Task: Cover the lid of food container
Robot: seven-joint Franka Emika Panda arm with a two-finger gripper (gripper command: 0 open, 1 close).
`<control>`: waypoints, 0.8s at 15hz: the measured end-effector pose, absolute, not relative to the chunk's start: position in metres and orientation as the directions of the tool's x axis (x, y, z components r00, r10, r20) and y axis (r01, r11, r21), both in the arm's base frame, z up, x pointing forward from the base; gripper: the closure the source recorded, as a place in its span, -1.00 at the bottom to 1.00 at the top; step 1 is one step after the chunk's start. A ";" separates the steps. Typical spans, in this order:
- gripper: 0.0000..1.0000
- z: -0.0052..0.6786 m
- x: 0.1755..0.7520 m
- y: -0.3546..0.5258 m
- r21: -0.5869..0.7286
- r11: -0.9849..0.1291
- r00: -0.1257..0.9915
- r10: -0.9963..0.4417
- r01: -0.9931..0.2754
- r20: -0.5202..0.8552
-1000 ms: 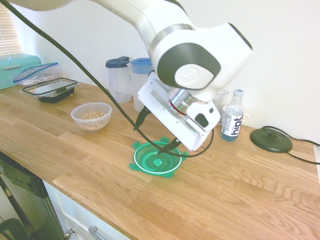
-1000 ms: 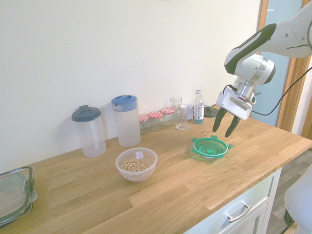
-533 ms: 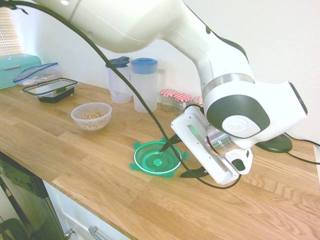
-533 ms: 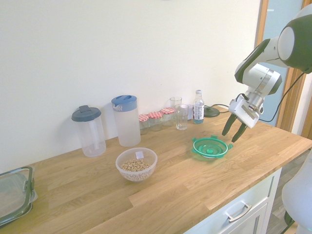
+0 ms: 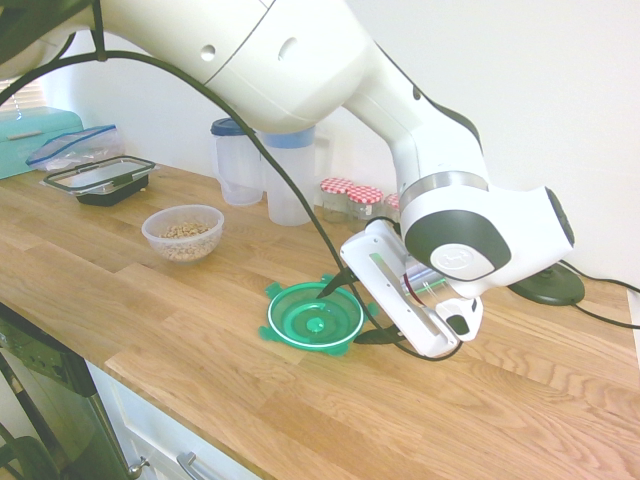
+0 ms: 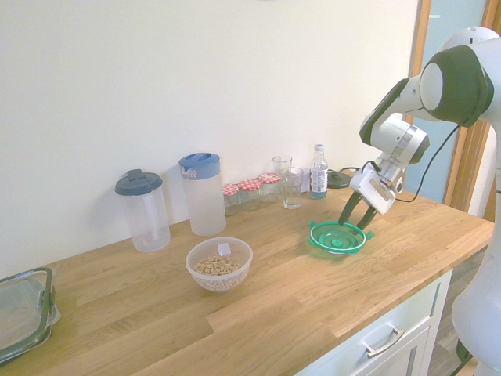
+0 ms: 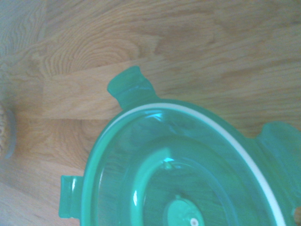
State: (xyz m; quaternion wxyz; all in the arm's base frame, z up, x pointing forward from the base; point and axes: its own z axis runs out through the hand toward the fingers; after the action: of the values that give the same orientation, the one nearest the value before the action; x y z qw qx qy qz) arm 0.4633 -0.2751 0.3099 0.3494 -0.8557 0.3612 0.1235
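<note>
The lid (image 5: pixel 315 320) is round, translucent green with clip tabs and a white ring, and lies upside down on the wooden counter (image 5: pixel 520 400). My gripper (image 5: pixel 355 311) is open and tilted, its two dark fingers straddling the lid's rim on the side away from the food container. In the second exterior view the gripper (image 6: pixel 356 219) sits low over the lid (image 6: pixel 337 236). The wrist view is filled by the lid (image 7: pixel 178 174) from close by. The food container (image 5: pixel 183 232), a small clear bowl of beige grains, stands apart to the left, also seen as the bowl (image 6: pixel 219 264).
Two tall clear jugs (image 6: pixel 203 194) stand by the wall with red-capped jars (image 5: pixel 350 198), a glass (image 6: pixel 291 188) and a water bottle (image 6: pixel 318 172). A rectangular black-rimmed container (image 5: pixel 100 180) sits far left. A black round base (image 5: pixel 548 285) lies behind the arm.
The gripper has swung down from beside and above the lid to the lid's rim, staying open. The lid and the bowl have not moved.
</note>
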 end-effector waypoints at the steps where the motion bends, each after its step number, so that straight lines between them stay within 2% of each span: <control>1: 1.00 0.309 0.464 -0.273 -0.510 -0.495 0.710 -0.527 -0.703 -0.467; 12: 1.00 0.297 0.459 -0.273 -0.509 -0.469 0.692 -0.521 -0.722 -0.500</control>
State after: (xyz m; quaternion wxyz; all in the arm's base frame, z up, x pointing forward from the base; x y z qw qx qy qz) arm 0.4585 -0.2733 0.2966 0.3612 -0.8458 0.3673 0.1389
